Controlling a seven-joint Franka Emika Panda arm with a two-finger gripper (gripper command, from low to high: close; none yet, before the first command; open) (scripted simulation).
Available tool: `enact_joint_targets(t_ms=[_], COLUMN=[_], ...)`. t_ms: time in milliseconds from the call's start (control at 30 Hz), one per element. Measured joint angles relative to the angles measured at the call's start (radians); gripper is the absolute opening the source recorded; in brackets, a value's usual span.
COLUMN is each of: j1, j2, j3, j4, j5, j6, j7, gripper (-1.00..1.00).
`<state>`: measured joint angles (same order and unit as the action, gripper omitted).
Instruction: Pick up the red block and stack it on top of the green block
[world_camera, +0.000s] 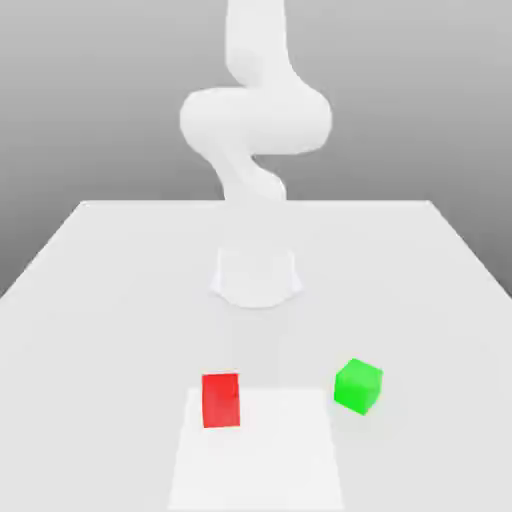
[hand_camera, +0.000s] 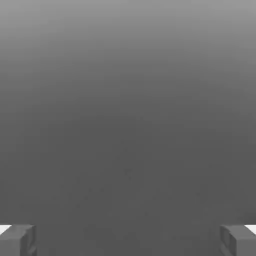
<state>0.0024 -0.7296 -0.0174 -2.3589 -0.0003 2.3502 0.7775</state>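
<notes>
Jaws standing wide, gripper (hand_camera: 128, 240) holding nothing, readying for grasp. Red block (world_camera: 220, 399) sitting near table (world_camera: 100, 300) front; green block (world_camera: 358, 386) lying well apart toward exterior view's right, awaiting stacking.

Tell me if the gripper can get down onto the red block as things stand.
Probably yes. The red block stands alone on the table, well apart from the green block, with nothing on or against it. In the hand view the fingers are spread wide, holding nothing.
</notes>
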Motion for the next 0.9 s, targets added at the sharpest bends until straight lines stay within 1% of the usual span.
enact_joint_targets(t_ms=[400,567,700,800,833,900], j1=[0.001,-0.009,-0.014,-0.046,-0.060,-0.060], j2=[0.414,0.626,0.787,0.897,0.927,0.927], j3=[-0.080,-0.107,-0.098,-0.054,-0.038,-0.038], j4=[-0.325,-0.475,-0.489,-0.475,-0.471,-0.471], j5=[-0.003,-0.016,0.029,0.078,0.089,0.088], j6=[0.285,0.430,0.559,0.651,0.677,0.677], j7=[-0.128,-0.181,-0.227,-0.264,-0.271,-0.271], gripper=[0.00,0.00,0.00,0.00,-1.00,-1.00])
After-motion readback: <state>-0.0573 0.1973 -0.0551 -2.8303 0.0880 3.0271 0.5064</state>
